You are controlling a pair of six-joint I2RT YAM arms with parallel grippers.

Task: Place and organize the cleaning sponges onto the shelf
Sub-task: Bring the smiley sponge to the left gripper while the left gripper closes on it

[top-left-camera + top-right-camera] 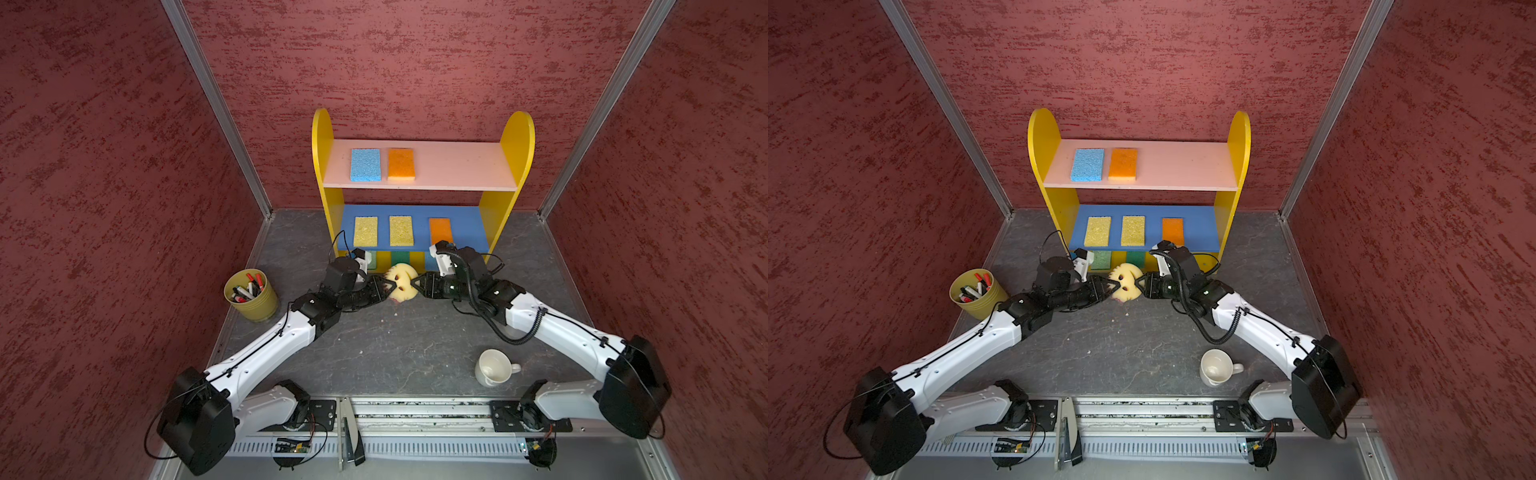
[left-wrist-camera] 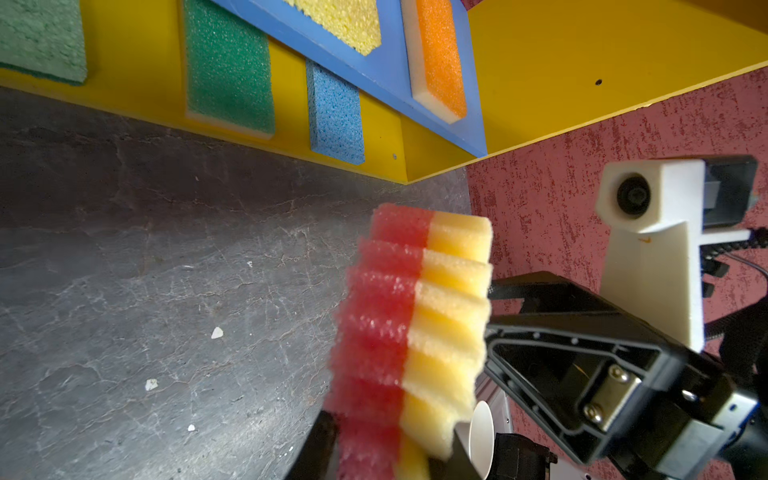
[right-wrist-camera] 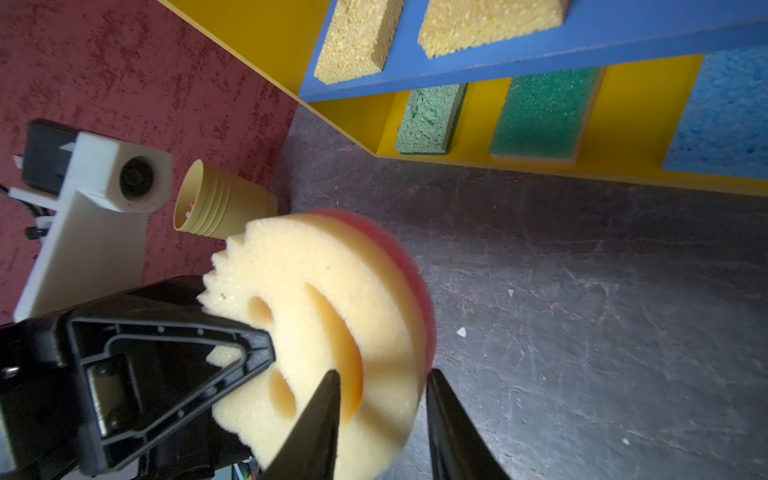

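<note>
The round smiley sponge (image 1: 401, 282) is standing on edge just in front of the shelf (image 1: 517, 137), between both end effectors. I cannot tell whether its lower rim is touching the table (image 1: 386, 357). The left end effector (image 1: 390, 286) is pinching the toothed rim, with 1 finger on the pink back and 1 on the yellow face. The right end effector (image 1: 414, 284) is straddling the opposite rim, and I cannot tell whether it is gripping or only resting there.

The risk is lying in that double hold. The foam is soft and each bite looks shallow, so any pull by 1 arm against the other is likely to twist or tear the sponge out. If neither pinch is firm, the sponge is going to drop and roll.

The free room is on the pink top board (image 1: 457, 166), beside the blue sponge (image 1: 365, 165) and the orange sponge (image 1: 401, 164). The blue middle board (image 1: 419, 214) and the yellow base (image 2: 124, 54) are each carrying 3 sponges already. The right arm is standing before the shelf's right half, crowding any lift toward that free spot. The marker cup (image 1: 251, 295) and the white mug (image 1: 494, 368) are sitting well apart, blocking nothing.
</note>
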